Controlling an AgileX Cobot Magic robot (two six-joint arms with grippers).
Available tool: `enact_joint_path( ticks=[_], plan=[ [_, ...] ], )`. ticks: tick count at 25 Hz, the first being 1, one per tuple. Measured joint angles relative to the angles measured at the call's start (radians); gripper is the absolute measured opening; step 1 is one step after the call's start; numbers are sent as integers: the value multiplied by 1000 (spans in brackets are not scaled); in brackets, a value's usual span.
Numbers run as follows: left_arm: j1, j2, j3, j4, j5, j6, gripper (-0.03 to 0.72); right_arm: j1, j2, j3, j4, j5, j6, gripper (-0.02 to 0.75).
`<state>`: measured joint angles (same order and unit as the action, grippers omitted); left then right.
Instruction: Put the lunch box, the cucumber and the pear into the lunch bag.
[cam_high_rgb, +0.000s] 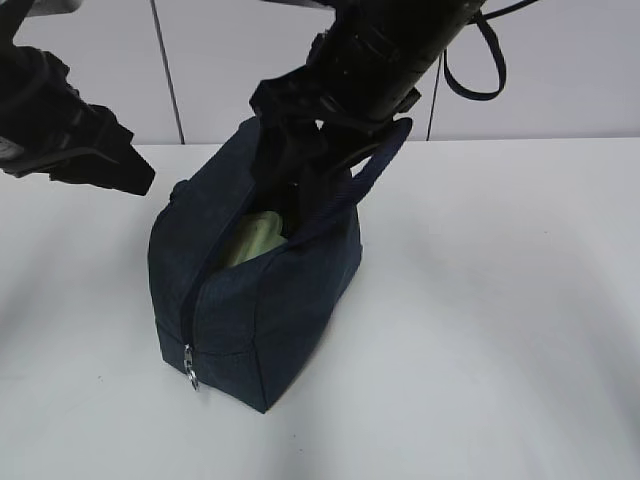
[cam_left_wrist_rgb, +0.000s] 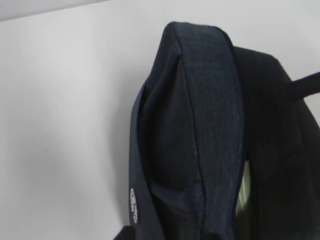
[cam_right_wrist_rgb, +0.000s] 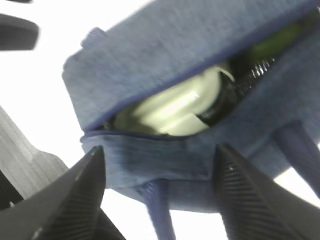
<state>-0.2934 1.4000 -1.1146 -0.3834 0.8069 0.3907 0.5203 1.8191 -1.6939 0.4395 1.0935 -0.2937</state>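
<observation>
White table (cam_high_rgb: 520, 330), pale wall behind. We see lunch bag (cam_high_rgb: 260, 300) unzipped, lunch box (cam_high_rgb: 255, 240) inside, cucumber (cam_right_wrist_rgb: 280, 40) prob. beside it; pear unseen. Right hand (cam_right_wrist_rgb: 160, 200) directly above mouth, wide, empty. Left hand (cam_high_rgb: 125, 175) off to bag's left, half open, empty.

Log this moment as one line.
lunch bag: upright, unzipped | lunch box: inside | right gripper: open above bag | left gripper: beside bag

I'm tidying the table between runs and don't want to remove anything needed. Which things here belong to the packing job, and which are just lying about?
Part of the job:
- lunch bag, unzipped on the table
- lunch box, pale green lid showing inside the bag
- a green sliver deeper inside, possibly the cucumber
- pear: not visible

Just lying about:
- nothing; only the bare white table
</observation>
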Motion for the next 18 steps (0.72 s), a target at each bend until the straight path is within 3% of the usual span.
enact_joint_path(
  ticks=[5, 9, 13, 18],
  plan=[
    [0, -80, 23, -15, -53, 13, 269, 9, -90, 10, 57, -21, -97, 503],
    [0, -176, 141, -42, -169, 61, 269, 70, -192, 124, 72, -137, -150, 480],
    [0, -269, 289, -48, -271, 82, 269, 175, -290, 364, 134, -383, -224, 478],
    [0, -357, 402, -57, -353, 97, 269, 352, -356, 710, 179, -847, -286, 477]
  ],
)
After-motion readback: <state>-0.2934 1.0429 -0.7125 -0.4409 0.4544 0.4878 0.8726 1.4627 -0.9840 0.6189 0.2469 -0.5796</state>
